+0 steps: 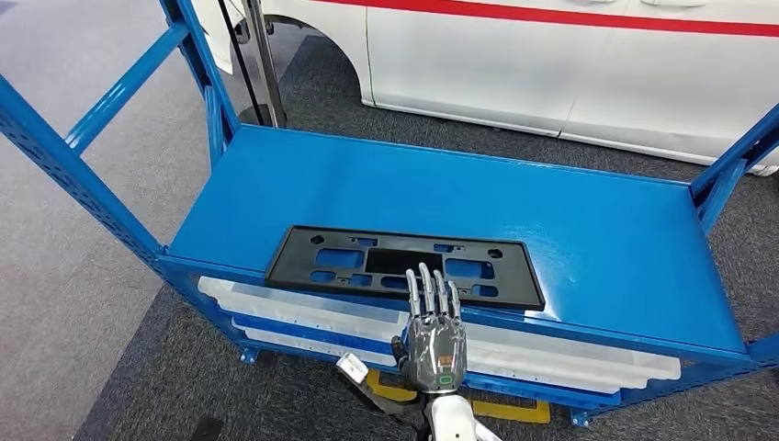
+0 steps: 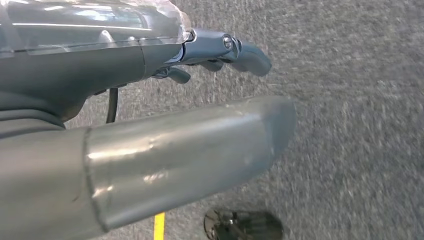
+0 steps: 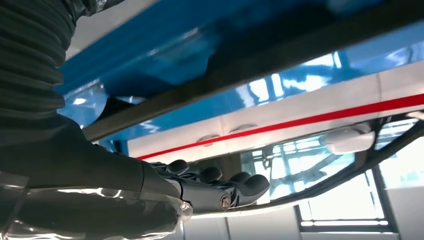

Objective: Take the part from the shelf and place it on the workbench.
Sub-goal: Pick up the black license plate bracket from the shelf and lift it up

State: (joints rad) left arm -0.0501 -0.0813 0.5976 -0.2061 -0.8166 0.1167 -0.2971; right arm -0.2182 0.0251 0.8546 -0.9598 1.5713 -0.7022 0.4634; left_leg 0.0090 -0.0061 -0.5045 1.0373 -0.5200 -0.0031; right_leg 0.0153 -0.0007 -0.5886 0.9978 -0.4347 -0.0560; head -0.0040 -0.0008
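The black plastic part (image 1: 404,266) — a flat plate with cut-out slots — lay on the top deck of the blue shelf (image 1: 588,220), right along its front edge, and the right hand (image 1: 434,331) reached over that edge with fingers stretched out straight and apart, fingertips (image 1: 427,276) over the part's near rim, gripping nothing. On the tier beneath sat stacked white trays (image 1: 303,317), their contents impossible to make out — behind the shelf stood a white car (image 1: 551,64) with a red stripe. The left hand (image 2: 220,50) hung over grey carpet (image 2: 350,125), fingers loosely extended, nothing in it.
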